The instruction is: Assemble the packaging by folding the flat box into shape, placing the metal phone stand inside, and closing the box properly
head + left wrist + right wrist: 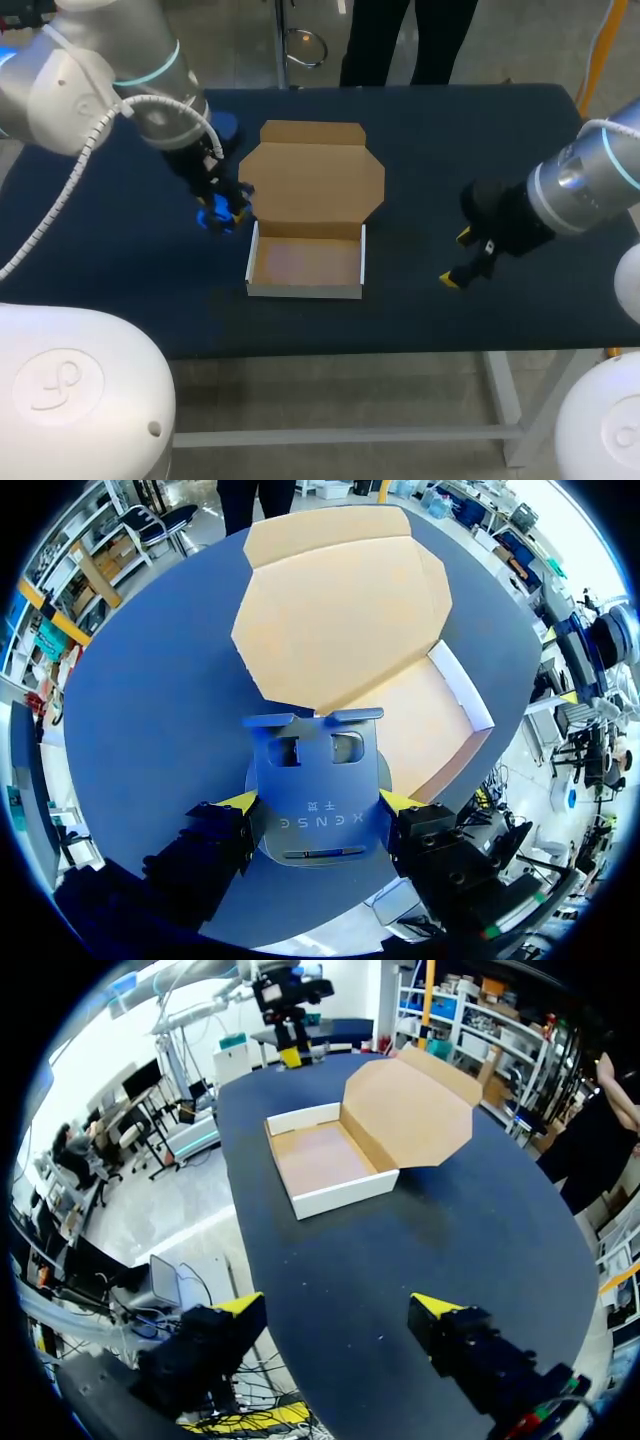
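The cardboard box [305,265] stands folded in the middle of the table, its tray open upward and its lid [312,180] laid back flat behind it. The tray is empty. My left gripper [222,212] hovers just left of the tray, shut on the blue metal phone stand [214,216]. In the left wrist view both yellow fingertips [240,802] press the sides of the stand [315,790], with the box [420,710] just ahead. My right gripper [465,258] hangs open to the right of the box. In its own wrist view the right gripper [338,1306] holds nothing, and the box [330,1160] lies well ahead.
The dark blue table [420,310] has bare cloth in front of the box and on both sides. Its front edge runs close below the tray. A person stands beyond the far edge without reaching over it.
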`<move>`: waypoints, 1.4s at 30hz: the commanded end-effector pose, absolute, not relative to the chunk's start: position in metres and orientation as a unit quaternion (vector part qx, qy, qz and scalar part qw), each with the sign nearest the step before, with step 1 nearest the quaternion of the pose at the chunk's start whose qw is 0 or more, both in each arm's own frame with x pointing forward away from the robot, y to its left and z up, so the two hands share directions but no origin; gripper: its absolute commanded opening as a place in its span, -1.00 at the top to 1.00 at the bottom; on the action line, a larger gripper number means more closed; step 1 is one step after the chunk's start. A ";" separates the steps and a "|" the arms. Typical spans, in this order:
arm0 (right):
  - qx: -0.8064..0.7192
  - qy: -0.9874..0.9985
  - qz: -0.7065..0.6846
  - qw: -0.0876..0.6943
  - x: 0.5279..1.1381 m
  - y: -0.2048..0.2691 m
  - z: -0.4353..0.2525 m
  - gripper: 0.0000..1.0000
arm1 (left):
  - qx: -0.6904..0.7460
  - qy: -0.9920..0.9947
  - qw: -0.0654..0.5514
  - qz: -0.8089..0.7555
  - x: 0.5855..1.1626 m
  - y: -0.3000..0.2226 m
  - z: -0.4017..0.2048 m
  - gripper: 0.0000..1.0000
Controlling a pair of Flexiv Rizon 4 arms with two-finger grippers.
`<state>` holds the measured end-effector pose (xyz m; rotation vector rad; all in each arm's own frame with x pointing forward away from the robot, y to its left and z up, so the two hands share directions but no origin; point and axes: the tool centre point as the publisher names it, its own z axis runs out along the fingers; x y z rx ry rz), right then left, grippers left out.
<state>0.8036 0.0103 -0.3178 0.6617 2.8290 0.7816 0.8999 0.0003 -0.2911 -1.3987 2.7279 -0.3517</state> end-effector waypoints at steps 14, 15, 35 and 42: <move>0.235 0.932 0.246 0.124 0.802 0.013 -0.322 -1.00 | -0.418 0.904 0.020 -0.086 0.895 -0.069 -0.323 1.00; 0.235 0.932 0.246 0.124 0.802 0.013 -0.322 -1.00 | -0.417 0.905 0.023 -0.086 0.895 -0.073 -0.324 1.00; 0.235 0.932 0.246 0.124 0.802 0.013 -0.322 -1.00 | -0.371 0.925 0.009 -0.081 0.895 -0.123 -0.364 1.00; 0.235 0.932 0.246 0.124 0.802 0.013 -0.322 -1.00 | -0.365 0.928 0.003 -0.076 0.894 -0.123 -0.376 1.00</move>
